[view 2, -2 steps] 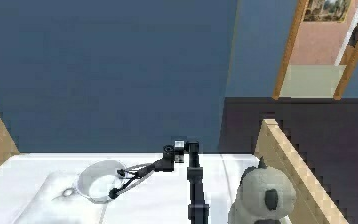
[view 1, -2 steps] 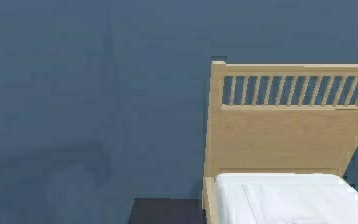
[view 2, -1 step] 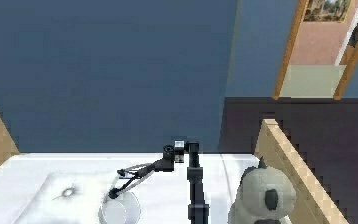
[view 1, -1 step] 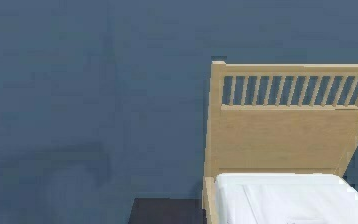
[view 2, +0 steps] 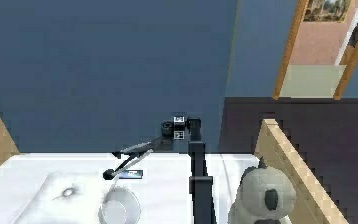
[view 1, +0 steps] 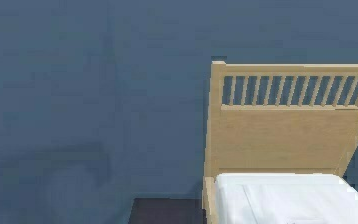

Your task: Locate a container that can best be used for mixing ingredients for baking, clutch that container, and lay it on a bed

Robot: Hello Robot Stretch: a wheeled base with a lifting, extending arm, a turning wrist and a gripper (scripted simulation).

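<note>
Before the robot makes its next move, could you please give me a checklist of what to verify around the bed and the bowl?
1. Arm over the bed: ok; it extends above the white bed surface.
2. Bowl on the bed: ok; the pale round bowl lies on the white surface.
3. Gripper free of the bowl: cannot tell; it shows just above the bowl in the picture, and whether it holds anything cannot be told.
4. Stuffed toy clear of the arm: ok; the grey and white toy sits apart from it.
5. Room to drive ahead: probably not ok; the wooden headboard and blue wall stand ahead.
</note>
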